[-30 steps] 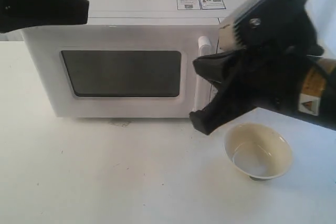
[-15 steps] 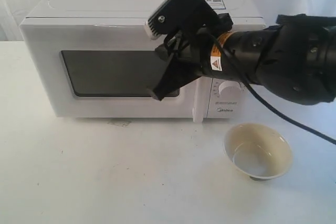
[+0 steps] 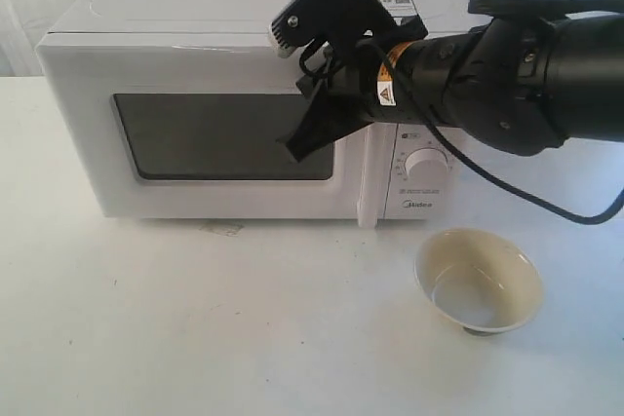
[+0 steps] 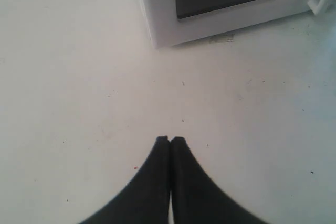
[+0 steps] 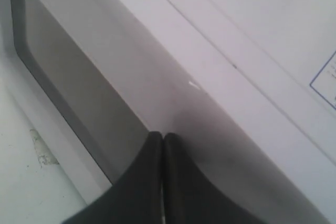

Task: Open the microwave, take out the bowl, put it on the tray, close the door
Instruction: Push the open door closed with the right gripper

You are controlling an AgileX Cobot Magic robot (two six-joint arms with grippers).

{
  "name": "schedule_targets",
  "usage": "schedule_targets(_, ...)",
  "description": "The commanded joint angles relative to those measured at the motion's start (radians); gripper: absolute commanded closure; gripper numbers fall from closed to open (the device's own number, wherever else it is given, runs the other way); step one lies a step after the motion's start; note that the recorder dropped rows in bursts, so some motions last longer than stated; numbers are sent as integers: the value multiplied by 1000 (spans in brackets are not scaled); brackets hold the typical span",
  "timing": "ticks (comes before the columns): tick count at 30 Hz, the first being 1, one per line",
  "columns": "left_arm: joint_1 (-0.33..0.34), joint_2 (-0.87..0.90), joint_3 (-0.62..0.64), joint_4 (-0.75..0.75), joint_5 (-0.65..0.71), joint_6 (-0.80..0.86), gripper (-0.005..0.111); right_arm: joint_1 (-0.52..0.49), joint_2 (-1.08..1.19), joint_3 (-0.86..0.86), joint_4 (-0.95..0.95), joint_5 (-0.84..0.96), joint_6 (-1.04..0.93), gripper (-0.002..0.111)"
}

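Microwave (image 3: 195,21), white and boxy, sits at the back of a white table (image 3: 195,328), filling the 10 to 1 o'clock part of the scene. Its door (image 3: 224,138) is shut flush, with a dark window and a long upright handle (image 3: 368,182) at the window's 3 o'clock side. A round knob (image 3: 426,163) shows on the panel beyond the handle.

A cream-yellow bowl (image 3: 479,280) stands upright on the table at about 4 o'clock from the microwave, near it but apart, with nothing in it.

A bulky black right arm reaches in from 3 o'clock across the knob panel. The right gripper (image 3: 295,148) points down and toward 9 o'clock in front of the window's upper right corner, with its jaws pressed together on nothing. The wrist camera shows the same tips (image 5: 161,136) close against the door's top edge; whether they touch it cannot be told.

The left gripper (image 4: 170,140) is seen only by its own wrist camera. Its jaws are also pressed together, holding nothing, over bare table short of the microwave's front left corner.
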Motion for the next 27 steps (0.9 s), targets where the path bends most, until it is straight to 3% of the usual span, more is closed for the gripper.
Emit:
schedule_targets(1, -3, -48, 29, 16, 77, -17, 107, -12, 3, -24, -3, 54, 0, 108)
schedule_targets(6, -3, -49, 33, 16, 59, -17, 107, 81, -85, 1, 0, 271, 0, 108)
schedule_targets(12, -3, -49, 33, 16, 59, -17, 107, 144, -217, 99, 68, 298, 9, 108)
schedule_targets(27, -3, -49, 33, 16, 59, -17, 107, 148, -245, 99, 63, 318, 2, 108)
